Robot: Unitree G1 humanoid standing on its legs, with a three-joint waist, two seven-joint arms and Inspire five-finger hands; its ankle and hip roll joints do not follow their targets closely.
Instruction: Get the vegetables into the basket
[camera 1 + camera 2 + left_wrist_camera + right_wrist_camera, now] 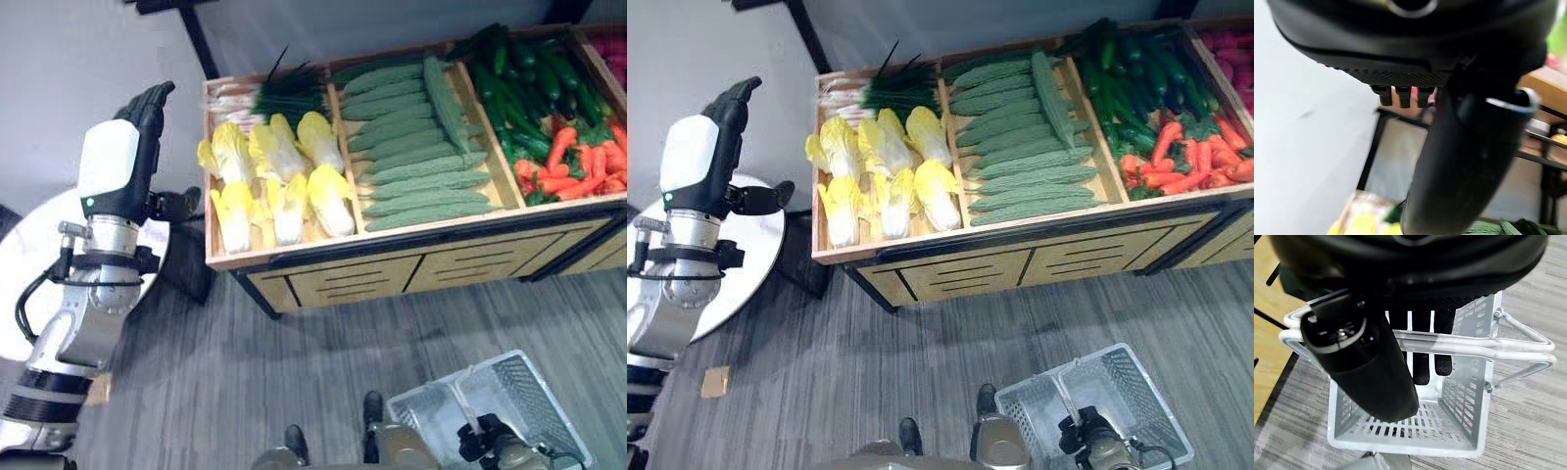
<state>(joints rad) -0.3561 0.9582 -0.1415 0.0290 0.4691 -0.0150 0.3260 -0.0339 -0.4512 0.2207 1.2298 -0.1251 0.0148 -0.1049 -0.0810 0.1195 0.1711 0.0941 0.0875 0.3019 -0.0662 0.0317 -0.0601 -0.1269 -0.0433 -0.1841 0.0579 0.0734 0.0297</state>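
Vegetables (411,147) lie in the display stand's (392,264) compartments from my head view; my left hand (137,127) hangs raised off its left end, fingers straight (nothing held). Right wrist view: right hand (1422,347) curls round the basket's (1400,431) white handles.

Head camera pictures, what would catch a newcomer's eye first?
The wooden produce stand, its bins showing yellow cabbages, green bitter gourds and orange carrots. The left hand is raised, open, beside the stand; the right hand grips the white basket by its handles, low over the floor.
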